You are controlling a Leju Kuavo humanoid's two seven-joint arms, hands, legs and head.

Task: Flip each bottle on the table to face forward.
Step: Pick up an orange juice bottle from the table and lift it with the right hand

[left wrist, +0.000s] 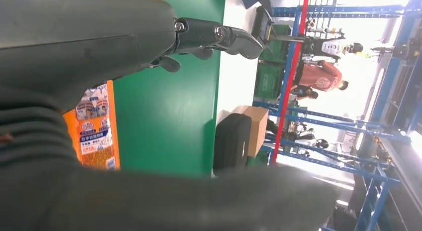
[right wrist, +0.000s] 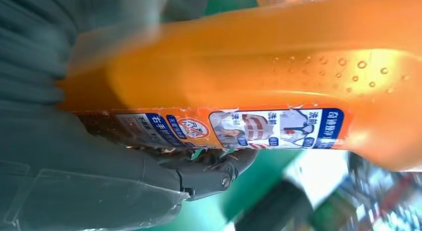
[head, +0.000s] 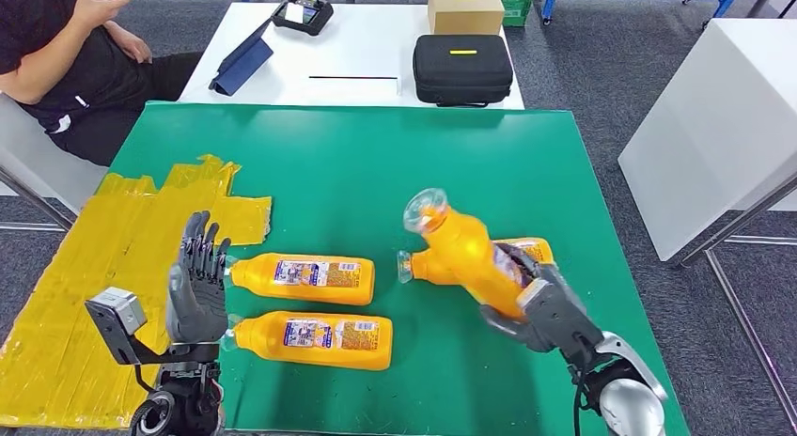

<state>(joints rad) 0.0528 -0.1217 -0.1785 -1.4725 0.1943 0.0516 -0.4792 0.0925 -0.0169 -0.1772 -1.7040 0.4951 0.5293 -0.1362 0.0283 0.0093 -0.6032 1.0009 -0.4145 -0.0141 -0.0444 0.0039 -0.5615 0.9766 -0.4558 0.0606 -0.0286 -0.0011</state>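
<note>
The held bottle's label (right wrist: 224, 129) shows Chinese print, perhaps "洗前".

We see two dark grey hands, left hand (head: 195, 290) and right hand (head: 538, 314), on silver arms; a grey boxy camera (head: 117, 312) sits at the left wrist

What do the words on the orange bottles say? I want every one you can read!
"洗前": on the label of the held bottle, in the right hand.
"洗前": again on that label.
Other label print: "右手" on the blue strip, the rest mostly too blurred.
Labels on the three lying bottles: too small.
</note>
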